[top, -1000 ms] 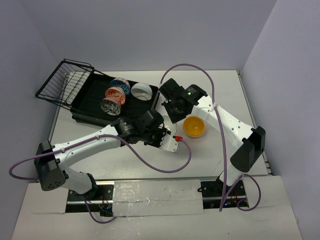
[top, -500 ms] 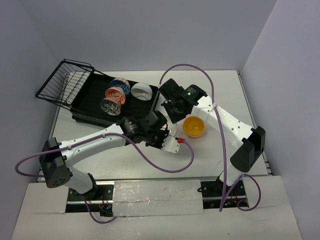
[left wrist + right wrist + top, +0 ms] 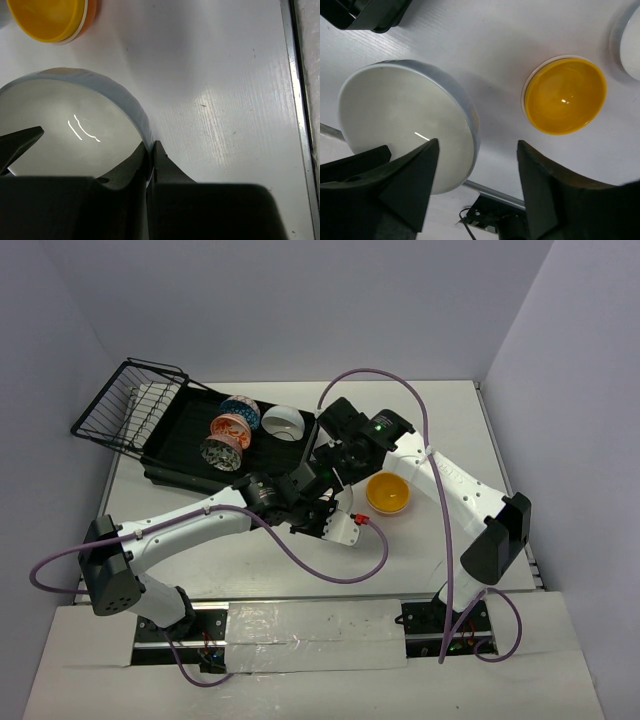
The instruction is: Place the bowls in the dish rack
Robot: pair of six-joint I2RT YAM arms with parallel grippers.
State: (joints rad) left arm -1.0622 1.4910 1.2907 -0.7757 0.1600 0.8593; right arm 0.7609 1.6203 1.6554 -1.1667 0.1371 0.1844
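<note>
A plain white bowl [image 3: 70, 125] hangs just above the table, and my left gripper [image 3: 150, 150] is shut on its right rim. That same white bowl [image 3: 405, 125] fills the left of the right wrist view. My right gripper [image 3: 476, 150] stands open there, with the bowl's edge between its spread fingers and untouched by them. In the top view both grippers meet mid-table, left gripper [image 3: 318, 498] below right gripper [image 3: 340, 455], hiding the bowl. A yellow bowl [image 3: 388, 492] sits on the table beside them. The black dish rack [image 3: 170, 462] holds blue [image 3: 240, 410], pink [image 3: 230, 428], grey [image 3: 220, 452] and white [image 3: 283, 422] bowls.
A black wire basket [image 3: 130, 405] tilts off the rack's far left end. Another white bowl [image 3: 632, 45] shows at the right edge of the right wrist view. The table's metal edge strip [image 3: 295, 75] runs along the right of the left wrist view. Purple cables loop over both arms.
My left gripper shut on the white bowl's rim. My right gripper, shut on that bowl before, has opened and let go.
</note>
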